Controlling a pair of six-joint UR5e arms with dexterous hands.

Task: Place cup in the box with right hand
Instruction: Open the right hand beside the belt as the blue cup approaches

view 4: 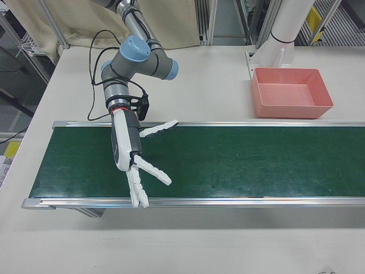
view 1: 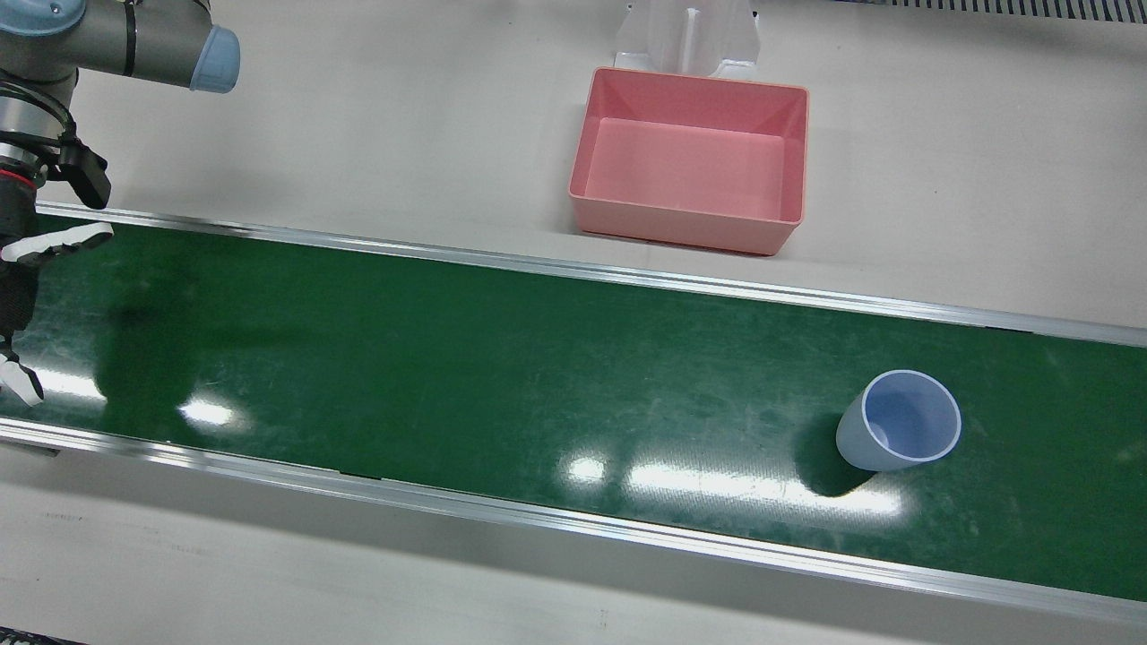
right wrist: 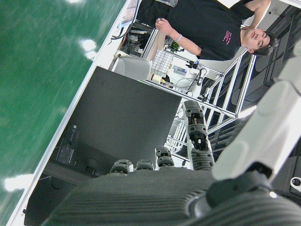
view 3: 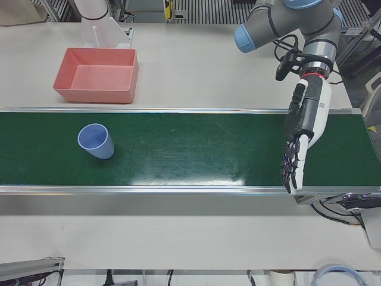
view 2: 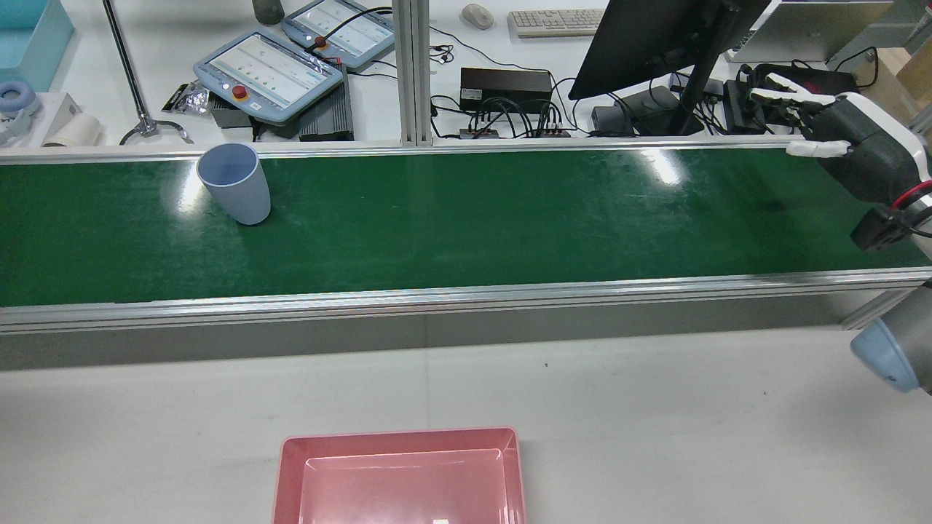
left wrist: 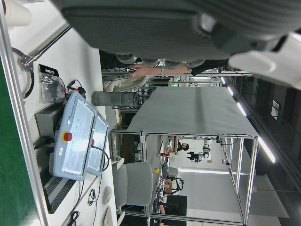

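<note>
A light blue cup (view 1: 899, 433) stands upright and alone on the green conveyor belt (view 1: 448, 358); it also shows in the rear view (view 2: 234, 183) and the left-front view (view 3: 96, 141). The empty pink box (view 1: 685, 224) sits on the white table behind the belt, also in the rear view (view 2: 291, 480), left-front view (view 3: 95, 95) and right-front view (view 4: 291, 109). My right hand (view 4: 137, 165) is open with fingers spread over the far end of the belt, far from the cup (view 1: 18, 296) (view 2: 852, 145). My left hand (view 3: 300, 140) is open over the belt's other end, beyond the cup.
Aluminium rails (view 1: 573, 524) edge the belt. A white pedestal (view 1: 688, 36) stands right behind the box. Across the belt are teach pendants (view 2: 269, 69), a monitor (view 2: 655, 36) and cables. A person (right wrist: 211, 28) stands beyond the station.
</note>
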